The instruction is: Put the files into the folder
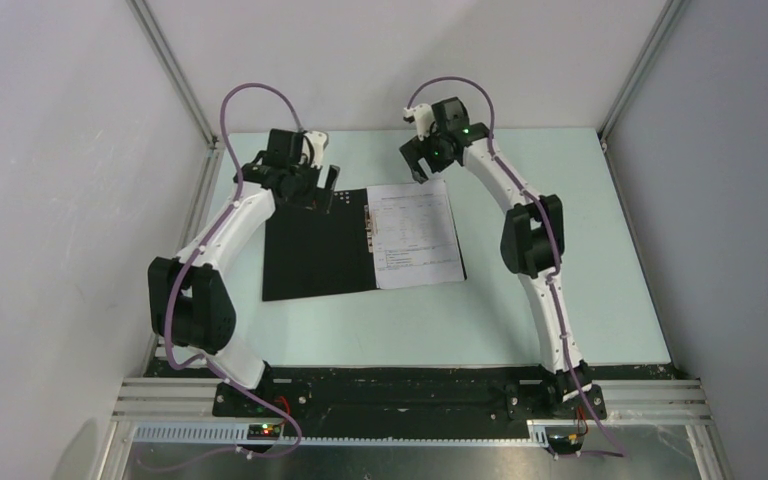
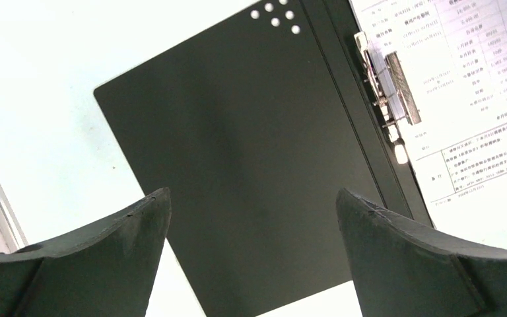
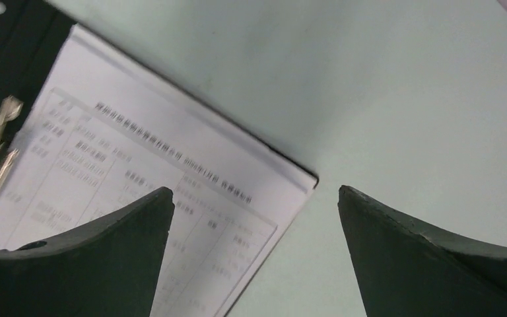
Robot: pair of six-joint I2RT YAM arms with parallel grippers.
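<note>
Table (image 1: pixel 560 300), open folder (image 1: pixel 315 250), files (image 1: pixel 415 235) inside

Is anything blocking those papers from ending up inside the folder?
Nothing visible. The papers already lie on the right half of the open folder, beside the metal clip. The left half is bare, and both grippers, left and right, are open, the left one above it.

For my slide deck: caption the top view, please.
Folder lies open, files on its right half; both pincers, left and right, open above.
</note>
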